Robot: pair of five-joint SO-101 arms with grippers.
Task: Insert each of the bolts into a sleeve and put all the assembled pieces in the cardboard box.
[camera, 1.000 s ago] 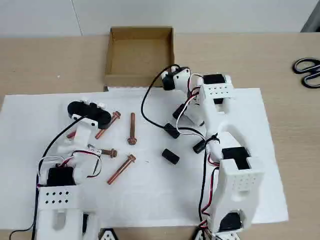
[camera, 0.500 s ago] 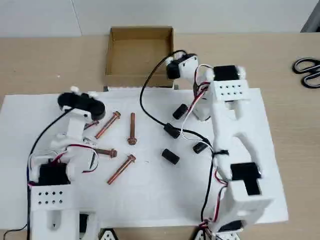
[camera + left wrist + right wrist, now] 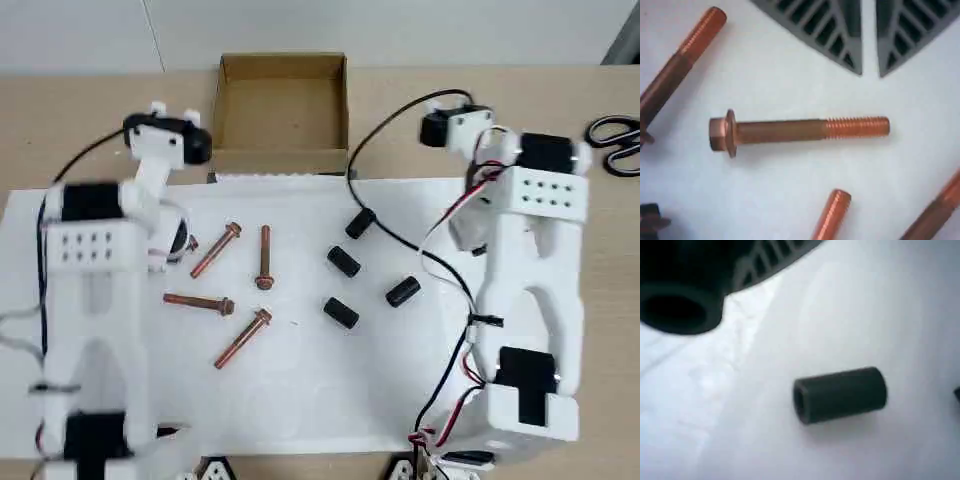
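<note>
Table (image 3: 560, 110): wood, carries a white sheet (image 3: 330, 400) w/ all the loose parts on it.

Cardboard box (image 3: 280, 110): at the sheet's far edge, nearer the L arm, no assembled pieces in it.

L tool (image 3: 870, 72): hovers over the bolts, a narrow gap btw its grey fingers (image 3: 835, 35), holding nothing.

R tool (image 3: 700, 275): looks clamped on the held sleeve (image 3: 677, 307), bore toward the camera. That's a judgement, since little of the tool shows.

Bolts (image 3: 243, 338): five show from above, scattered on the sheet's L half beside the L arm, apart from the box. The nearest bolt (image 3: 800, 131) lies flat just off the L tool's tips, not touching.
- Copper-coloured metal, stiff, prob the heaviest small part.
- Smooth round shank, so slippery and apt to roll. The flanged head checks that.
- Grip across the plain shank close to the head, leaving the threaded end free to enter a sleeve.

Sleeves (image 3: 343, 262): four lie mid-sheet btw the arms, and one loose sleeve (image 3: 840, 394) lies on its side near the R tool.
- Short black tubes, light. Plastic or rubber, can't tell which.
- Roll at a nudge.
- Grip across the outer wall mid-length, keeping both bore ends clear.
- If soft, a hard squeeze could pinch the bore.
</note>
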